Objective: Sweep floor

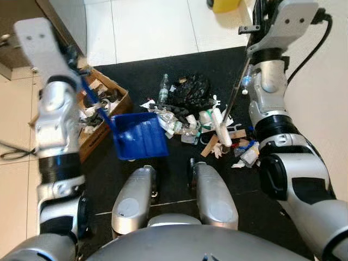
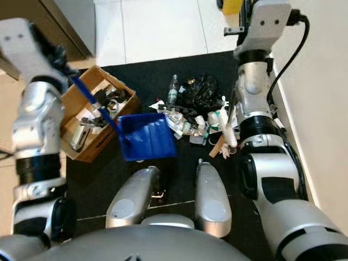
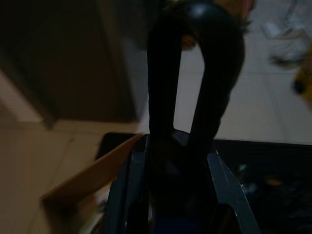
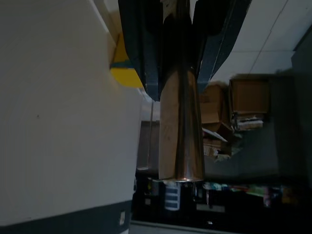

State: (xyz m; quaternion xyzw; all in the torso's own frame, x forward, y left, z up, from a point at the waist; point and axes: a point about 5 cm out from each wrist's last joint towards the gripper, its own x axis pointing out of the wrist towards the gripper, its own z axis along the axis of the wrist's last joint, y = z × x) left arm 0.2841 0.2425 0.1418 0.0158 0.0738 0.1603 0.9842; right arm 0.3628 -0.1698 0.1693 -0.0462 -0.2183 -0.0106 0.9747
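A blue dustpan (image 1: 138, 136) rests tilted on the black mat (image 1: 141, 70), its mouth facing a litter pile (image 1: 190, 117) of bottles, paper scraps and a black bag (image 1: 188, 89). My left gripper (image 2: 57, 57) is raised at the upper left, shut on the top of the dustpan's long blue handle (image 1: 98, 103). My right gripper (image 1: 256, 22) is high at the right, shut on the broom's metal pole (image 4: 180, 122). The pole (image 1: 236, 87) slants down to the white broom head (image 1: 222, 129) at the pile's right side.
An open cardboard box (image 1: 120, 98) holding rubbish stands left of the dustpan. A pale wall (image 1: 326, 81) runs close along my right arm. A yellow object (image 1: 225, 5) sits on the white tiles beyond the mat. My two silver legs (image 1: 136, 198) are just behind the dustpan.
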